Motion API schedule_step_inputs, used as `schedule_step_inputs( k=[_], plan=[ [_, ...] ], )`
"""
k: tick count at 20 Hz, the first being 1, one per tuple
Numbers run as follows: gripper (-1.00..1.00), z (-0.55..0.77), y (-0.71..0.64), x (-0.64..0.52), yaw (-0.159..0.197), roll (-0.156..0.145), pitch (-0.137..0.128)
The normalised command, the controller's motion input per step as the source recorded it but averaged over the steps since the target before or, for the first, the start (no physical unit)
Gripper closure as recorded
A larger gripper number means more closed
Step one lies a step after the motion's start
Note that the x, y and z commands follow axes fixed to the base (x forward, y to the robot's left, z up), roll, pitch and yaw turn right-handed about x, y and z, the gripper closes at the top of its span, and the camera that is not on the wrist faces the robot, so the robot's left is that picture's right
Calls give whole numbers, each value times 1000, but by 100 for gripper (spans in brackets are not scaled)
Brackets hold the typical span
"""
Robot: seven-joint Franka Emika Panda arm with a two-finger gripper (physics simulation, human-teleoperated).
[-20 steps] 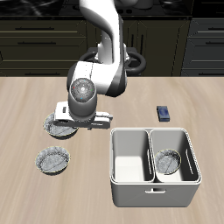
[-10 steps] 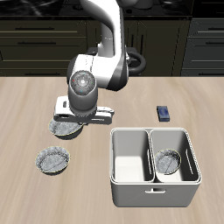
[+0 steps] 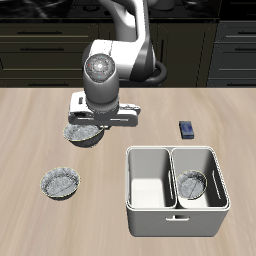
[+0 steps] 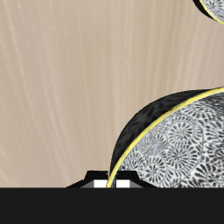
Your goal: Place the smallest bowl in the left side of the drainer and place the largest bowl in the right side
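Observation:
My gripper (image 3: 97, 124) is shut on the rim of the largest bowl (image 3: 82, 134), a wide grey speckled bowl, and holds it above the table, away from the drainer (image 3: 150, 212). In the wrist view the bowl (image 4: 175, 140) fills the space by the gripper (image 4: 109, 184), its rim between the fingers. The smallest bowl (image 3: 193, 183) lies in one drainer compartment; the other compartment holds nothing. The drainer does not show in the wrist view.
A similar wide grey bowl (image 3: 60, 183) lies on the table nearer the front edge; its rim (image 4: 213, 7) shows in the wrist view. A small dark blue block (image 3: 186, 129) lies behind the drainer.
My gripper has lifted the bowl off the table and carried it up and a little towards the drainer's side. The other bowls and the drainer have not moved.

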Motion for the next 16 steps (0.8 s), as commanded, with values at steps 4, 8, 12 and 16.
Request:
schedule_step_inputs(
  k=[4,8,12,16],
  plan=[
    [100,408,190,28,-10,22,-55],
    [100,390,177,31,-29,7,-43],
    [100,430,336,-85,11,39,-65],
    [100,354,218,-39,-16,12,-28]
  ],
)
